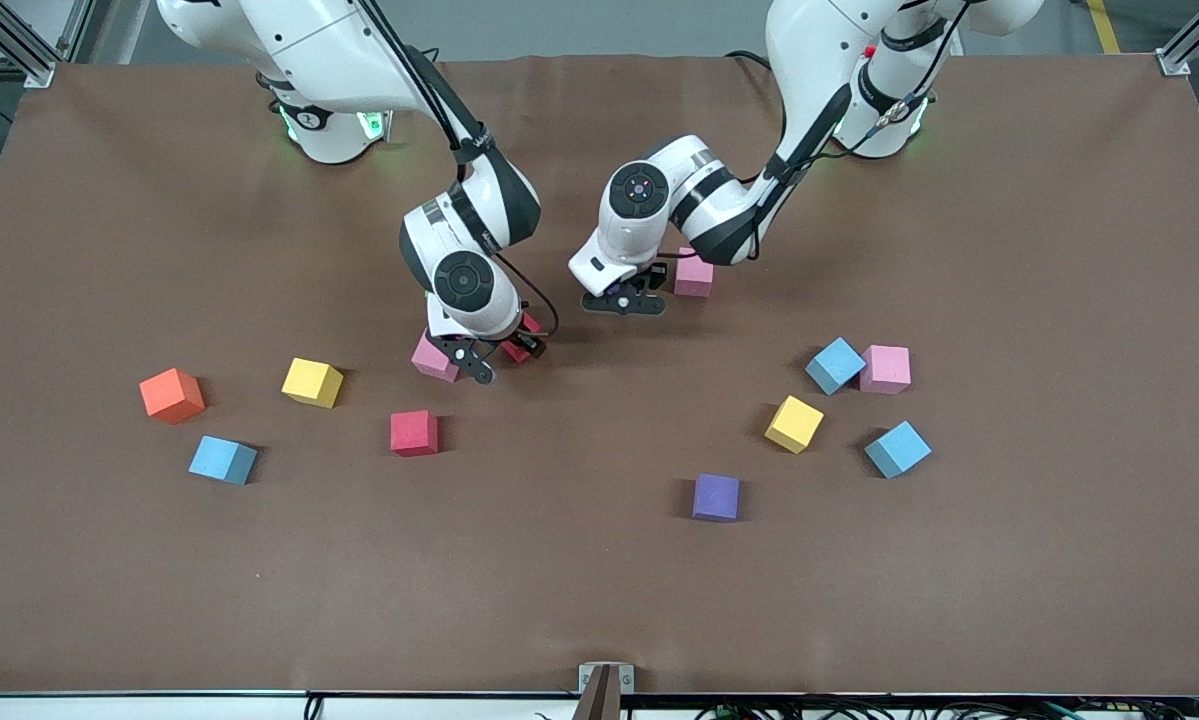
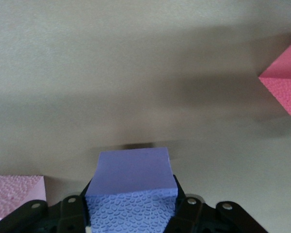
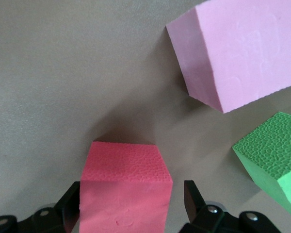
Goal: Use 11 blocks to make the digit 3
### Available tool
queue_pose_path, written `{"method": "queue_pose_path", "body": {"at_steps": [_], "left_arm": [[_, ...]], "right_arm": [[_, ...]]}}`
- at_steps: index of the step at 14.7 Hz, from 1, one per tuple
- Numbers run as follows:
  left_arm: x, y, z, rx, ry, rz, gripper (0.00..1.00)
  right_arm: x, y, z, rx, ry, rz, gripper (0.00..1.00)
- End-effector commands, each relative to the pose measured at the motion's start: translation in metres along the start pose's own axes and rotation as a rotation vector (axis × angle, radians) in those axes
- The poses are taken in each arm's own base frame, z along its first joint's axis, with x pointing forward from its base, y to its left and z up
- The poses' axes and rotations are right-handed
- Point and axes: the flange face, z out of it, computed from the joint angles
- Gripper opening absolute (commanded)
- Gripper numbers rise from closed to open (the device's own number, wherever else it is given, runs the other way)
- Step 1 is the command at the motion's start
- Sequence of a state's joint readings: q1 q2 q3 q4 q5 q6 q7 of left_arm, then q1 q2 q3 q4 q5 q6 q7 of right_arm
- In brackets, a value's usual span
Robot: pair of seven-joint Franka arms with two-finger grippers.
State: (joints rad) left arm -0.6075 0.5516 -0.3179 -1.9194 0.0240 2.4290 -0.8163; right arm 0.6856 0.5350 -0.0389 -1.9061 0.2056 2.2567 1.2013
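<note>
Jaws of left gripper (image 2: 131,213) clamp purple block (image 2: 130,182) over table (image 1: 599,600) middle; right gripper (image 3: 131,204) jaws straddle red block (image 3: 123,194), gap showing (not gripping). Light, grippy foam: pinch flat sides.

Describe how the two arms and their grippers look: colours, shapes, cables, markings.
Both arms are glossy white with rounded shells, black joint bands and round black caps. Black cables run along each. Green lights glow at the bases. The left gripper and right gripper are black, with two fingers.
</note>
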Motion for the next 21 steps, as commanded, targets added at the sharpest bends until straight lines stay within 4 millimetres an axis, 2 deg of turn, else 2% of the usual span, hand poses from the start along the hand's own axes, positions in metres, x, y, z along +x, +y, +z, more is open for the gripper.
{"method": "queue_pose_path", "body": {"at_steps": [1,3,5,9,10,11,12,16,19,21], "left_arm": [[-0.014,0.012,0.011,-0.013,0.019,0.048,0.24],[-0.024,0.019,0.020,-0.007,0.010,0.056,0.25],[-0.024,0.019,0.020,-0.010,0.012,0.054,0.25],[-0.022,0.019,0.018,-0.012,0.016,0.009,0.26],[-0.021,0.020,0.017,-0.013,0.019,-0.007,0.26],[-0.020,0.019,0.016,-0.012,0.020,-0.014,0.25],[-0.020,0.020,0.017,-0.013,0.020,-0.015,0.25],[-0.024,0.023,0.021,0.007,0.031,0.028,0.26],[-0.026,0.022,0.026,0.023,0.036,0.046,0.26],[-0.025,0.024,0.026,0.021,0.037,0.045,0.30]], "right_arm": [[-0.009,-0.003,0.002,0.011,-0.017,0.066,0.52],[-0.010,-0.004,0.001,0.018,-0.030,0.077,0.34],[0.000,-0.003,-0.003,0.028,-0.042,0.103,0.24],[0.011,-0.002,-0.016,0.066,-0.080,0.170,0.18],[0.020,0.001,-0.018,0.069,-0.087,0.191,0.17],[0.026,0.003,-0.023,0.074,-0.090,0.202,0.11],[0.031,0.005,-0.035,0.088,-0.091,0.205,0.02],[0.074,0.016,-0.071,0.097,-0.110,0.131,0.00],[0.078,0.013,-0.085,0.101,-0.115,0.134,0.00],[0.078,0.011,-0.083,0.106,-0.113,0.142,0.00]]}}
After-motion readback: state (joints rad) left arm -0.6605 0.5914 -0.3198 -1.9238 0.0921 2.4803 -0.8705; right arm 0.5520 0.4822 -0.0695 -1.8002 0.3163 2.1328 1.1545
